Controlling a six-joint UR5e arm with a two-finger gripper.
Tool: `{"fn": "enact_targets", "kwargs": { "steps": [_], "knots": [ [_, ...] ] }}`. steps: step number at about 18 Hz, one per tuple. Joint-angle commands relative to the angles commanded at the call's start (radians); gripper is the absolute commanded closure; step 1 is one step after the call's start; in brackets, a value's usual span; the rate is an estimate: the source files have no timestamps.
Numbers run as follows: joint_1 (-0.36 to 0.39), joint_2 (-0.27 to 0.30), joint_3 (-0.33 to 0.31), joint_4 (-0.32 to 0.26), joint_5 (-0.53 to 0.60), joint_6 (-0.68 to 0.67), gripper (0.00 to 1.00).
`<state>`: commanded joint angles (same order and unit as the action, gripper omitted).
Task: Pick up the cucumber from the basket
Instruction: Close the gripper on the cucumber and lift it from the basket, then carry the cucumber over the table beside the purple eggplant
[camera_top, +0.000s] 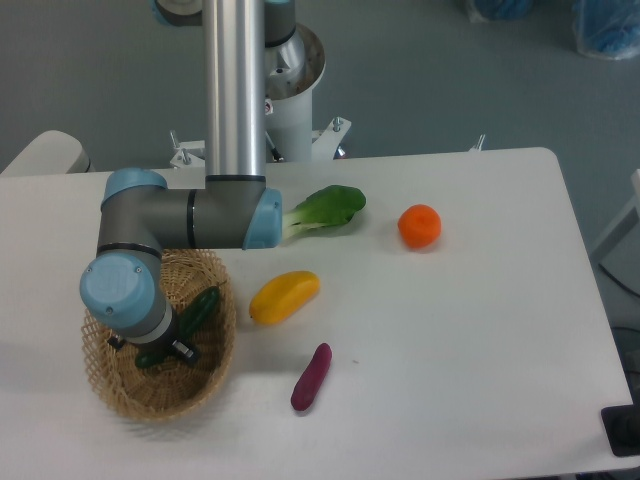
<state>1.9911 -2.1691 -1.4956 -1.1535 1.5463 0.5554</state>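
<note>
The dark green cucumber (199, 309) lies slanted in the tan wicker basket (150, 402) at the table's front left. Its lower half is hidden under the arm's blue-capped wrist. My gripper (151, 346) hangs below that wrist, down inside the basket and over the cucumber's lower end. One dark fingertip (184, 350) shows to the right of the cucumber and another bit shows at the wrist's left edge, so the jaws stand apart on either side of it. The gripper looks open, and the cucumber rests on the basket floor.
A yellow pepper-like fruit (284, 297) lies just right of the basket. A small purple eggplant-like piece (311, 377) sits nearer the front. A pale-stemmed leafy green (327, 207) and an orange (419, 226) lie further back. The arm's grey forearm crosses above the basket's back rim.
</note>
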Motion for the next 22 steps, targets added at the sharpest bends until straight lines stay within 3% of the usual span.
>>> {"fn": "enact_targets", "kwargs": {
  "steps": [9, 14, 18, 22],
  "knots": [
    [0.014, 0.055, 0.012, -0.011, -0.006, 0.003, 0.64],
    [0.072, 0.075, 0.029, -0.011, -0.006, 0.018, 0.63],
    [0.127, 0.075, 0.054, -0.011, -0.003, 0.118, 0.62],
    [0.228, 0.06, 0.121, -0.08, -0.003, 0.266, 0.62]
  ]
}}
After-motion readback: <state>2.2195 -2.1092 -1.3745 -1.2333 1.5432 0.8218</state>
